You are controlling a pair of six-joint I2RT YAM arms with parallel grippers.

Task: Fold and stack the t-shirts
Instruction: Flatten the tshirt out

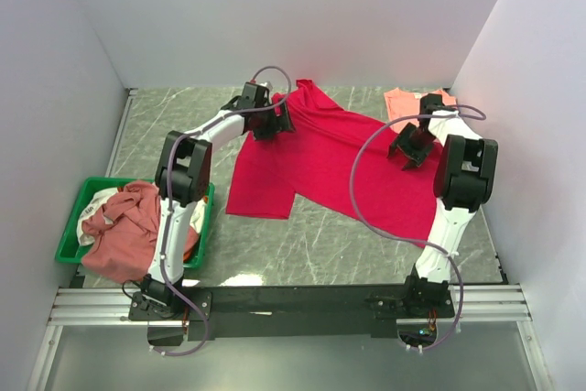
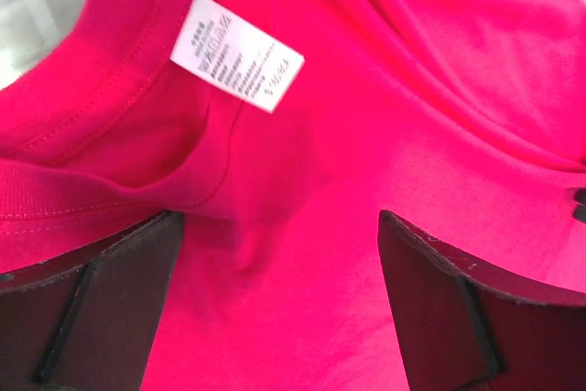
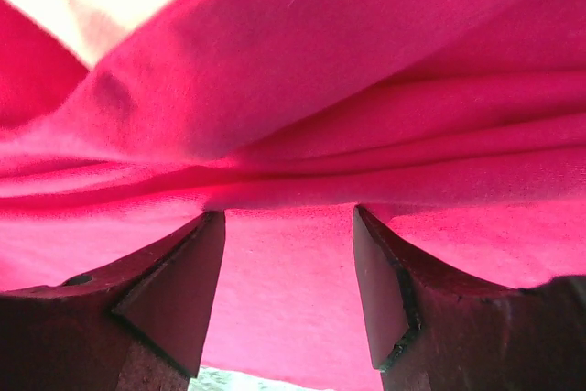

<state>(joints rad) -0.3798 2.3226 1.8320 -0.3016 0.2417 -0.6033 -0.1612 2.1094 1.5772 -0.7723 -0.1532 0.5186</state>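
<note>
**Q:** Which step is shown?

**A:** Laying-out before the first fold, by my reading. The crimson t-shirt (image 1: pixel 320 157) lies spread on the table (image 1: pixel 320 249), from left of the middle toward the near right. The left gripper (image 1: pixel 275 121) hangs over its collar (image 2: pixel 110 70), beside the white label (image 2: pixel 236 52), fingers wide apart and gripping nothing. The right gripper (image 1: pixel 409 148) sits at a creased ridge near the shirt's right side, jaws apart; whether its pads touch cloth is hard to tell.

**Q:** What does the next move call for?

**A:** Both closing on cloth, then carrying one edge across evenly.

**Q:** Containers?

**A:** The green tray (image 1: pixel 96 187), at the near left corner, holds a heap of dusty-rose and white tees (image 1: pixel 128 226); a salmon tee (image 1: pixel 403 103) lies at the far right corner
</note>
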